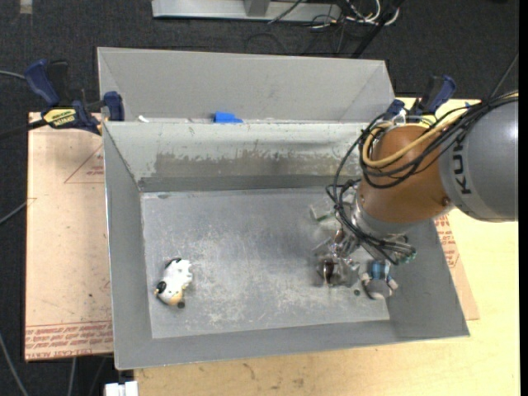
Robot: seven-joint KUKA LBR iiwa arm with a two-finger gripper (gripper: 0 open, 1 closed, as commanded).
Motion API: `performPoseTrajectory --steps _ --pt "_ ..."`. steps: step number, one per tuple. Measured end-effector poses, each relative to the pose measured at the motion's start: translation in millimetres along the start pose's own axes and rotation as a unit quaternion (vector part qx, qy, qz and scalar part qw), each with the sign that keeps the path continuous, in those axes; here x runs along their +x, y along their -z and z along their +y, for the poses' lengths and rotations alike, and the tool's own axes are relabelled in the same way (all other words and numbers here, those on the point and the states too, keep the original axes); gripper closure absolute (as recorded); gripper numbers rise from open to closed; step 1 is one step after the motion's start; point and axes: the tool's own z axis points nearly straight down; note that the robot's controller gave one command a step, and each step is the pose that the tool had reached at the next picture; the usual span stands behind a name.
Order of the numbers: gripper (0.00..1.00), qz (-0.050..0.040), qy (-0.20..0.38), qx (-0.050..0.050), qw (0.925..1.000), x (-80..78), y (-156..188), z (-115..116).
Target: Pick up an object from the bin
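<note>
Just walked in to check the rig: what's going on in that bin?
The arm reaches in from the right, its pincer low over the right front floor of the bin. A small white, black and yellow toy figure lies apart at the left front, untouched. A small blue-grey piece sits by the pincer; whether anything is gripped I cannot tell.

The bin is plain grey metal, its floor mottled with pale scuffs, its back wall streaked by a darker worn band. The small toy at the front left is white with black patches and a touch of yellow-orange. The arm is silver-grey with black lettering; its wrist cover is glossy orange-brown, looped by yellow and black cables. Below it shows a small blue-and-grey piece
</note>
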Motion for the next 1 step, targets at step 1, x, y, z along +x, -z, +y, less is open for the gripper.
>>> performPoseTrajectory --steps 1 --pt "1.00 0.0020 0.000 -0.002 1.0000 1.0 20.1 1.5"
